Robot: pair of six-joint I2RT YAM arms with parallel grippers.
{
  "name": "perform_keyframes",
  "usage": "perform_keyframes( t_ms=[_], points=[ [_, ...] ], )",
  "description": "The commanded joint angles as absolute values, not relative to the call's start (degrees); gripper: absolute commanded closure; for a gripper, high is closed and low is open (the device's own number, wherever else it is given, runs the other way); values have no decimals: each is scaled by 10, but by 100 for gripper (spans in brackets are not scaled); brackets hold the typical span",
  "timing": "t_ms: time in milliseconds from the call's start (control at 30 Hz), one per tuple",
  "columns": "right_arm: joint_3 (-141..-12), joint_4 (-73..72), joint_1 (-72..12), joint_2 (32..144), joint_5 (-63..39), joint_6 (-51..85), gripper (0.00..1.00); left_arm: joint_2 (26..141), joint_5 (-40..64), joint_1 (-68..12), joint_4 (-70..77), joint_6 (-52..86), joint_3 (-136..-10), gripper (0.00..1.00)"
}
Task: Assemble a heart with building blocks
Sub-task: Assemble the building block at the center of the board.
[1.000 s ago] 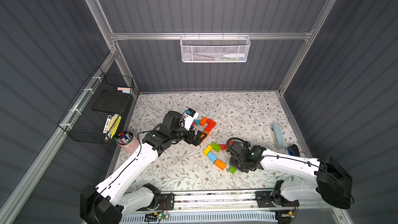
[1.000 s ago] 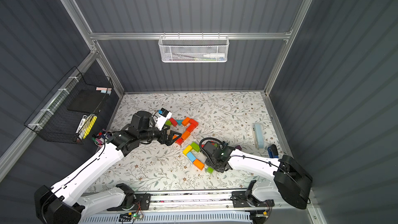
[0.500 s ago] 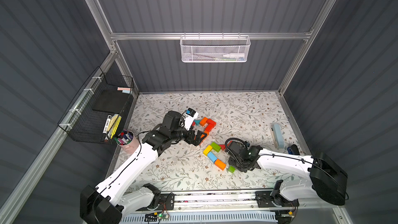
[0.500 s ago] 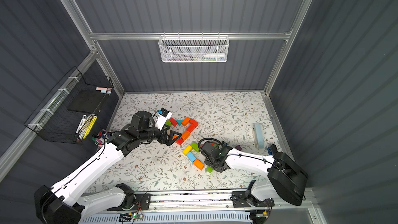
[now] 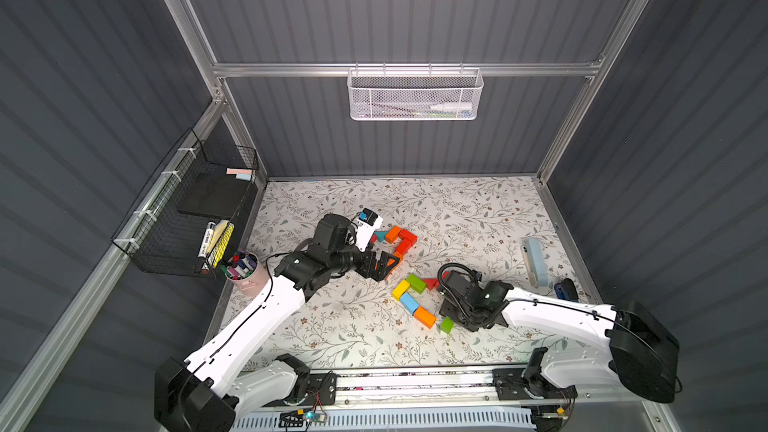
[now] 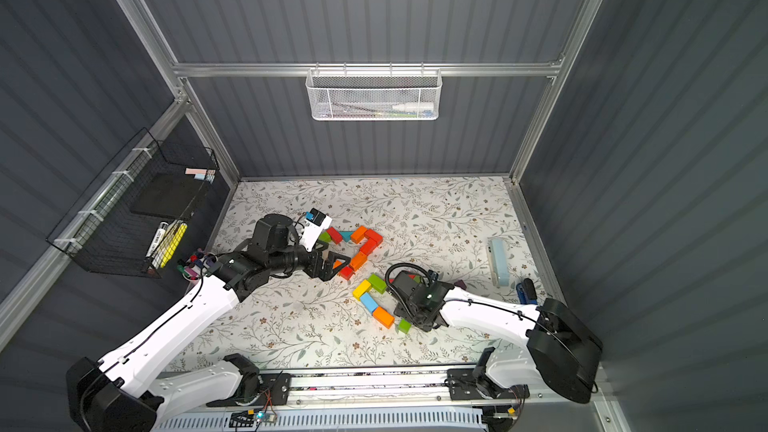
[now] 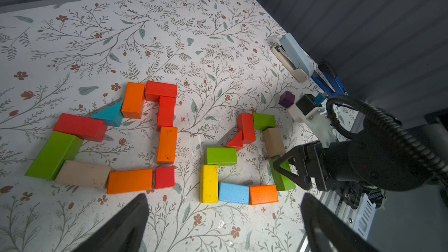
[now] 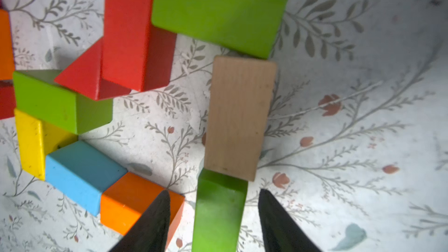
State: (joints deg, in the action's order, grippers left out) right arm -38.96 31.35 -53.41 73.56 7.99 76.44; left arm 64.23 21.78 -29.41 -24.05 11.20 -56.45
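Observation:
The building blocks lie in two groups on the floral mat. A ring of red, orange, green, tan and teal blocks (image 7: 135, 136) sits to the left. A smaller ring (image 7: 238, 158) of red, green, yellow, blue, orange and tan blocks sits to the right. My right gripper (image 8: 214, 191) is open and straddles a green brick (image 8: 218, 214), with a gap on each side. That brick butts against the tan brick (image 8: 237, 117). In both top views the green brick (image 5: 446, 324) (image 6: 404, 326) is at the ring's near end. My left gripper (image 7: 225, 196) (image 5: 384, 265) is open and holds nothing, above the left group.
A purple cube (image 7: 286, 99) lies alone right of the smaller ring. A pale blue stapler (image 5: 534, 261) and a blue tool (image 5: 563, 288) lie by the right wall. A pink cup of markers (image 5: 243, 270) stands at the left edge under a black wire basket (image 5: 187, 218).
My right jaws have spread apart and let go of the green brick, which stays on the mat against the tan brick. The left arm has not moved.

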Motion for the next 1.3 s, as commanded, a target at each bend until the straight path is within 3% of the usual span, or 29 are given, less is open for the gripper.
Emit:
perform_keyframes(
  t_ms=[0,267,533,733,1267],
  points=[
    [-380,343,-535,716,45,742,36,643,227,-290,-243,117,-557,1],
    [-379,343,-549,707,-36,679,35,645,229,-290,-242,117,-557,1],
    [-376,392,-555,678,-52,586,49,644,225,-290,-243,117,-556,1],
    [-385,371,-555,715,-49,570,60,648,225,-290,-243,117,-556,1],
    [-421,358,-561,789,9,549,76,654,222,-290,-243,118,-556,1]
  ],
)
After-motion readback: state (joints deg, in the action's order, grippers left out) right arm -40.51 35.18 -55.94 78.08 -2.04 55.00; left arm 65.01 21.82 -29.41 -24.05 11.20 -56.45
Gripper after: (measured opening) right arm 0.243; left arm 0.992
